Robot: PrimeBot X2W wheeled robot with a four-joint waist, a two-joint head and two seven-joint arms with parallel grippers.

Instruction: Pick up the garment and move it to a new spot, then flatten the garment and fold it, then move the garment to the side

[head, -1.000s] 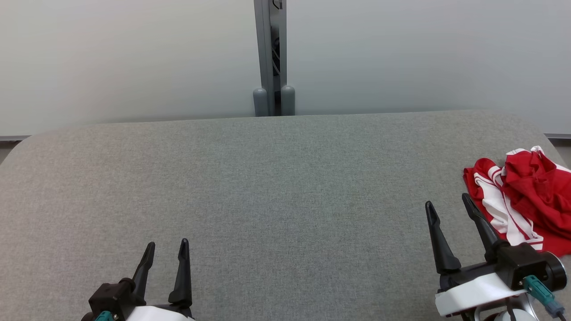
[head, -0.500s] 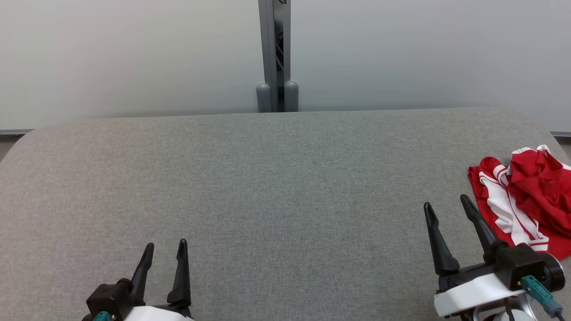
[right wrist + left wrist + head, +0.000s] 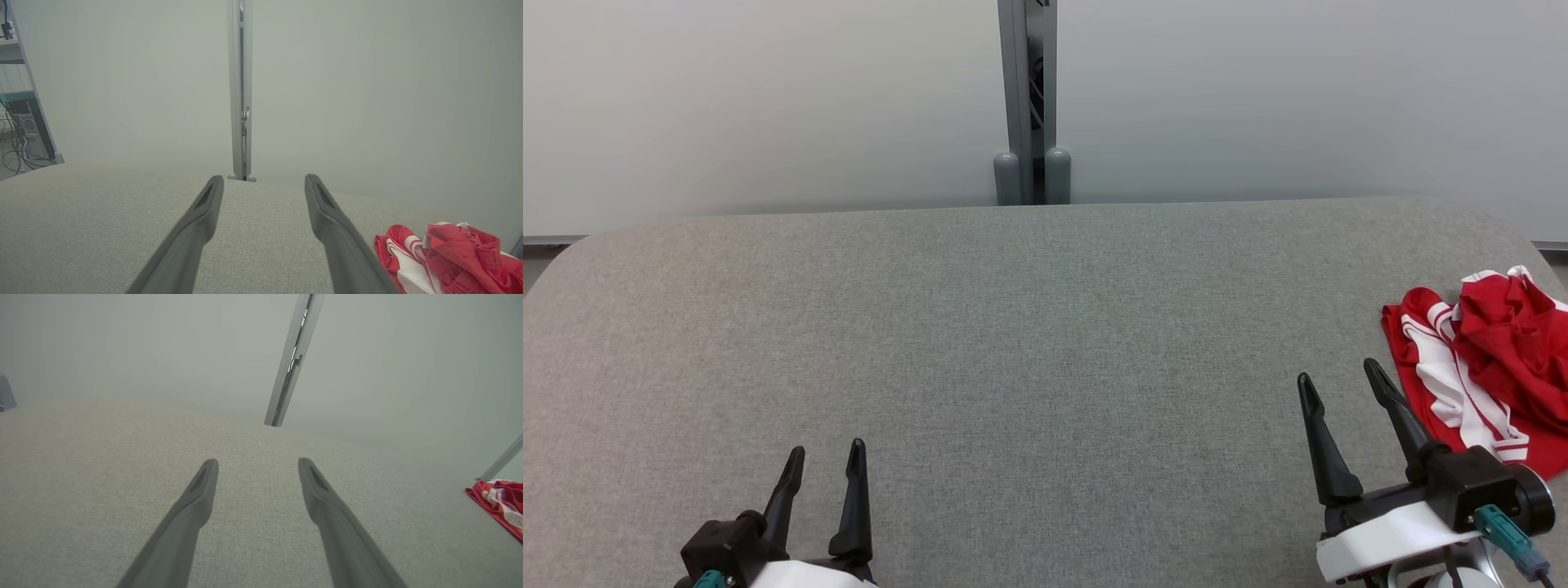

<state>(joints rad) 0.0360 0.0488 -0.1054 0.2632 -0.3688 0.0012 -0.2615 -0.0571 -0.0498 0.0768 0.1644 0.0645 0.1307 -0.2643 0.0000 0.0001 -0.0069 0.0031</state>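
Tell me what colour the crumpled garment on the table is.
Red with white stripes; the garment shows best in the head view, at the table's right edge.

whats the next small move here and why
Probably close both grippers where they are, clear of the crumpled red-and-white garment: they are open and empty, the right one just beside the pile, while the left gripper sits far off across the table.

The head camera looked down over the grey table [image 3: 1013, 343]; both wrist cameras faced low across it, sharing the red-and-white garment [image 3: 1503, 343].
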